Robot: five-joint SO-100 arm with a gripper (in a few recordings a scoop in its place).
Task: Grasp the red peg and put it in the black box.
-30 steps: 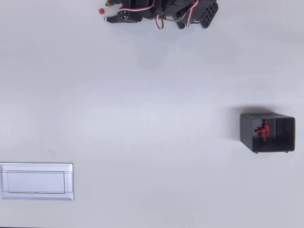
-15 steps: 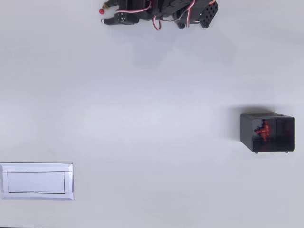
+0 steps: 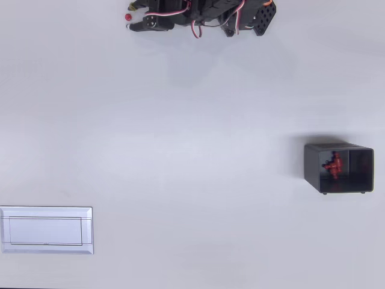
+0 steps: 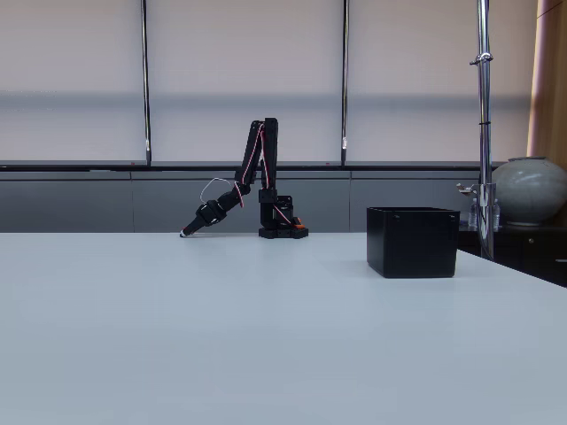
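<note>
you are at the grasp step; your hand sits low on the desk, fingers apart, with the red peg between the tips; close on it next, then carry it well across to the black box.

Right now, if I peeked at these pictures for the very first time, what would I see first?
Probably the black box at the right of the overhead view, with small red pieces inside it. Next, the black arm at the top edge, its gripper reaching left around a tiny red peg. A flat white plate lies at the bottom left.
</note>
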